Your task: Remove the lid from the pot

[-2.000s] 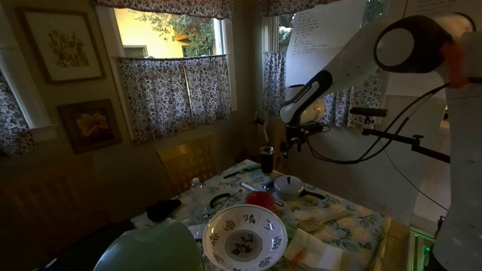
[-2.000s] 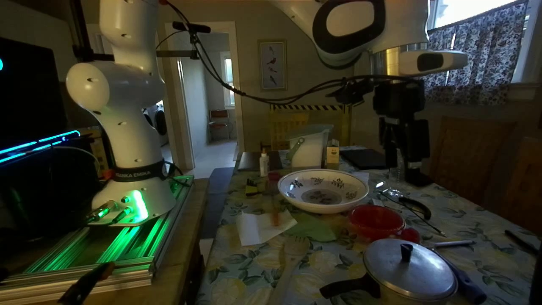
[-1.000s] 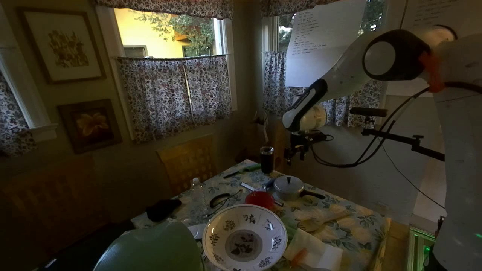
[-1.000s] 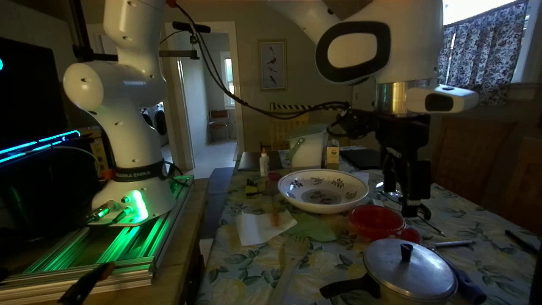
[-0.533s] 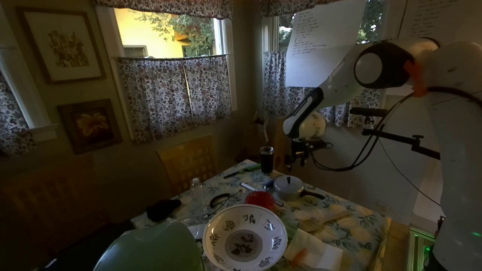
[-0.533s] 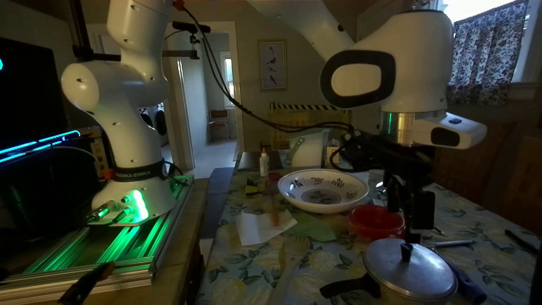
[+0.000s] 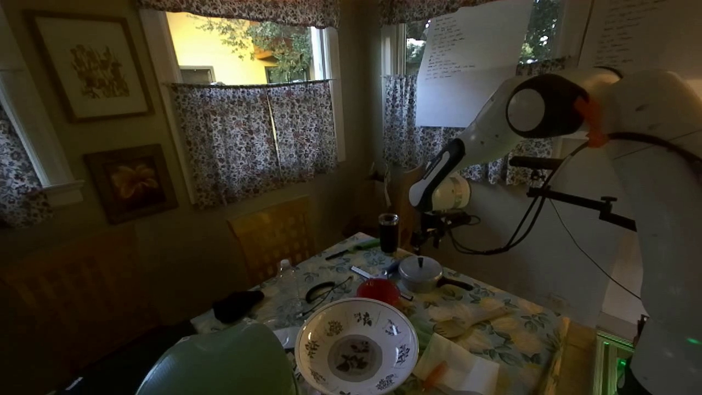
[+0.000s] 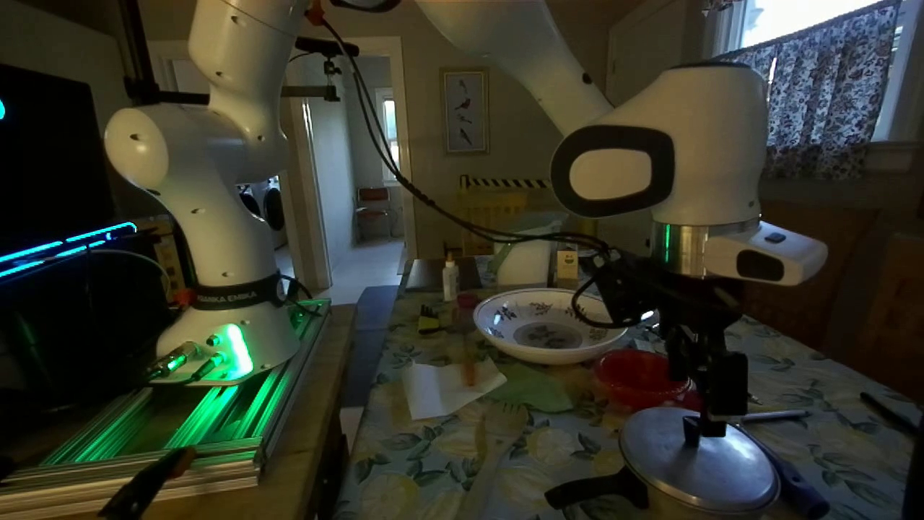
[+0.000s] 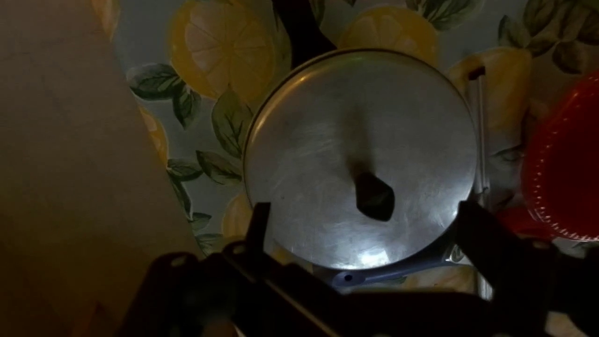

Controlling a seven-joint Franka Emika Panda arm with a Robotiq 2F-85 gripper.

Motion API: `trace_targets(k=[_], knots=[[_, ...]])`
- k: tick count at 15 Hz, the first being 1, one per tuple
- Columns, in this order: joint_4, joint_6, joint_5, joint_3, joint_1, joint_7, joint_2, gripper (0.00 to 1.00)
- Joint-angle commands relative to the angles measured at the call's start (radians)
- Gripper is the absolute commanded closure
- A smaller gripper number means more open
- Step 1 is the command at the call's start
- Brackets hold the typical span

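The silver pot [image 7: 419, 283] stands on the table with its lid [image 8: 653, 455] on top; the lid also shows in the wrist view [image 9: 304, 145]. A small black knob [image 9: 376, 197] rises from the lid's middle. The pot's black handle [image 8: 599, 488] points away from the lid. My gripper [image 9: 365, 206] is open and empty, pointing down above the lid. In the wrist view its fingers are wide apart, one on each side of the knob. In an exterior view a fingertip of the gripper [image 8: 699, 404] overlaps the knob; I cannot tell whether they touch.
A red bowl [image 8: 641, 377] stands close beside the pot, with a large patterned bowl [image 8: 552, 354] beyond. A blue-handled utensil [image 9: 374, 275] lies against the pot. A dark tumbler [image 7: 389, 235] stands behind it. A wooden fork [image 8: 498, 440] and white paper [image 8: 440, 390] lie nearby.
My gripper has come almost straight down to just over the pot's lid. The pot and lid have not moved.
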Motion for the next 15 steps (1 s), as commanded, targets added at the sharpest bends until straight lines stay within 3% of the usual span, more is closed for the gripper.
trace_targets(k=[1, 3, 4, 15], knots=[[0.052, 0.023, 0.017, 0.021, -0.016, 0.002, 0.053, 0.05], [0.065, 0.018, 0.014, 0.023, -0.013, 0.008, 0.067, 0.12], [0.072, 0.013, 0.015, 0.026, -0.014, 0.009, 0.074, 0.10], [0.089, -0.017, 0.004, 0.027, -0.011, 0.020, 0.095, 0.25]])
